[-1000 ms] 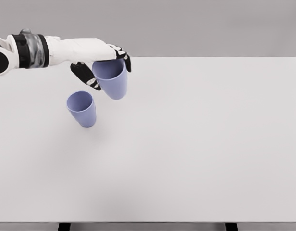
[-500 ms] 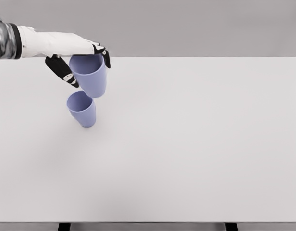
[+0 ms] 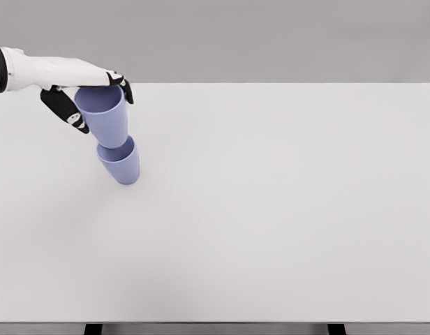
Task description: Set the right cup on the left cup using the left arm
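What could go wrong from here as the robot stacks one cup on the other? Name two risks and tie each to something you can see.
1. The held cup hangs tilted over the lower cup, so its base may catch the rim instead of nesting.
2. The left hand grips only near the held cup's rim; a nudge could tip the lower cup on the table.

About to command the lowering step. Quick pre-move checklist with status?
1. Left hand gripping held cup at its rim: ok.
2. Held cup upright: not ok, slightly tilted.
3. Held cup's base over table cup mouth: ok, as seen from the head view; depth cannot tell.
4. Base already inside the mouth: cannot tell.
5. Table cup standing on table: ok.
6. Right arm out of the way: ok, not in view.
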